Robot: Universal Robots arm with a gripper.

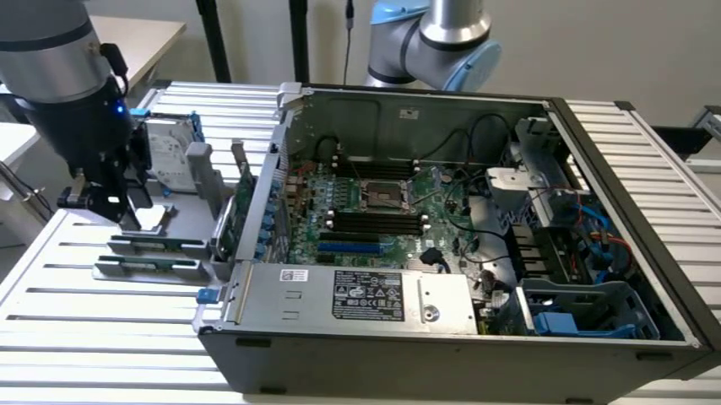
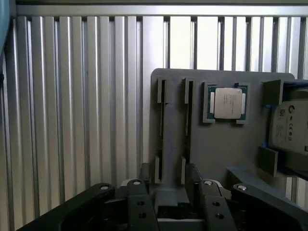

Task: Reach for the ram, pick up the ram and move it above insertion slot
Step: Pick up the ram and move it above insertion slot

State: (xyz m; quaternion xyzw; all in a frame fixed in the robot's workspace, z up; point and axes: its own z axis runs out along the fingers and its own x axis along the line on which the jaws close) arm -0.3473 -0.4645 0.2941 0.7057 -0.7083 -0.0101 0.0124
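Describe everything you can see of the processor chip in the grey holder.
The processor chip is a square green board topped by a dull silver metal lid. It lies flat, lid up, seated in a recess of the grey holder, between the narrow slots and the hard drive. Nothing else touches it.

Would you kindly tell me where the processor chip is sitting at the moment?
In the wrist view, the processor chip sits in a recess of the grey holder, between the two narrow slots and the silver hard drive.
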